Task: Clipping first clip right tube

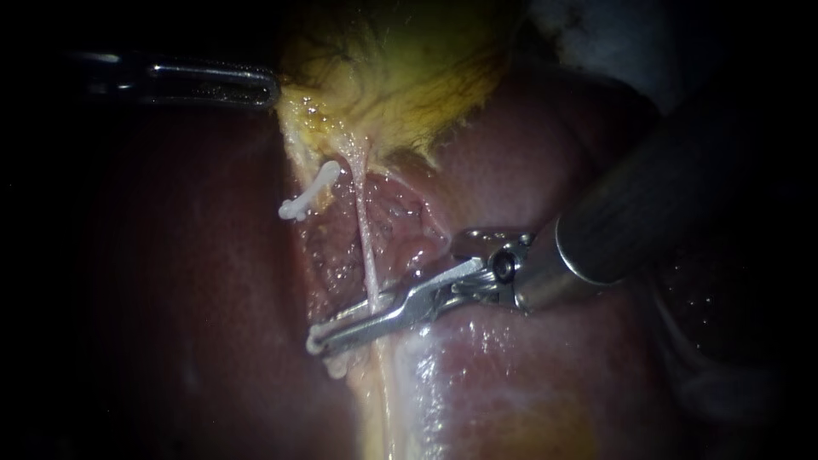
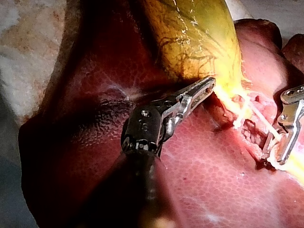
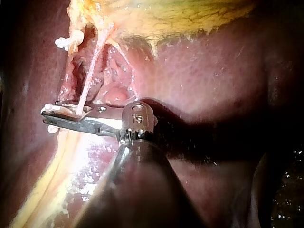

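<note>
The right tube (image 1: pixel 365 230), a thin pale strand, runs down from the yellow gallbladder (image 1: pixel 409 77) across raw red tissue. My right instrument (image 1: pixel 322 341) comes in from the right, and the tube passes between its long jaws. They are shut on a white clip (image 1: pixel 314 343) whose ends show at the jaw tips. The right wrist view shows the same tube (image 3: pixel 90 71) entering the jaws (image 3: pixel 47 118). Another white clip (image 1: pixel 308 192) sits on tissue to the left, higher up. My left instrument (image 1: pixel 268 88) is shut on the gallbladder's edge (image 2: pixel 216 92).
Dark red liver (image 1: pixel 170 298) lies on both sides of the dissected bed. Pale yellowish tissue (image 1: pixel 383 400) runs downward below the right jaws. White material (image 1: pixel 596 34) shows at the upper right. My right instrument (image 2: pixel 285 137) is seen beside the left one's jaws (image 2: pixel 206 85).
</note>
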You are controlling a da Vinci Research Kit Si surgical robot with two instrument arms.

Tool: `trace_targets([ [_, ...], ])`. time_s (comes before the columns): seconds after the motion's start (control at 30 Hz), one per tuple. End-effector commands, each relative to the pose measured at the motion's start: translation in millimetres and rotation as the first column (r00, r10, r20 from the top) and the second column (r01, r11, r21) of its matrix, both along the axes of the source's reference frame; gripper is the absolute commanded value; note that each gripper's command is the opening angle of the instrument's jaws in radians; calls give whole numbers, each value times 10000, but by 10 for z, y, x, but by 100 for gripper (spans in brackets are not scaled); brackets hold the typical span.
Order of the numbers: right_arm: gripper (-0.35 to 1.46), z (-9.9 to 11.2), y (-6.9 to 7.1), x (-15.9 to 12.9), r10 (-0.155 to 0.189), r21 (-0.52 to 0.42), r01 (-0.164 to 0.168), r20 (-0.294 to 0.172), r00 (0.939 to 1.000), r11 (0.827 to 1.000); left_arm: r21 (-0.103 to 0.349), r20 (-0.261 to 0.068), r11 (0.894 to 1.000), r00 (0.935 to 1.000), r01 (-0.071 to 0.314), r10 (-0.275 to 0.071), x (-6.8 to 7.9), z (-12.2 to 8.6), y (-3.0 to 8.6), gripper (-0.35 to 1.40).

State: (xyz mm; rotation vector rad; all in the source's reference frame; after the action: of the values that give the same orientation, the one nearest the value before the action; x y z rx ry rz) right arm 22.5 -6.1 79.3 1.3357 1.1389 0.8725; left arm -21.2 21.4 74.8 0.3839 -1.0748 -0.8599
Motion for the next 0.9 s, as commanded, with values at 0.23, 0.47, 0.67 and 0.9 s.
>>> trace_targets([
  [0.23,18,-1,2,0,7,16,-7,0,10000,10000,1,-2,10000,10000,3,-3,0,0,0,-35],
  [0.47,55,0,4,6,556,-1203,-579,-226,9982,9910,1,-2,10000,10000,3,-3,0,0,0,-35],
  [0.67,60,1,6,7,1064,-1663,-1076,-161,9942,9802,1,-2,10000,10000,4,-4,0,0,0,-35],
  [0.9,60,-2,9,1,1089,-1800,-1164,-509,9927,9768,0,-5,10000,10000,8,-8,0,-1,-1,-35],
])
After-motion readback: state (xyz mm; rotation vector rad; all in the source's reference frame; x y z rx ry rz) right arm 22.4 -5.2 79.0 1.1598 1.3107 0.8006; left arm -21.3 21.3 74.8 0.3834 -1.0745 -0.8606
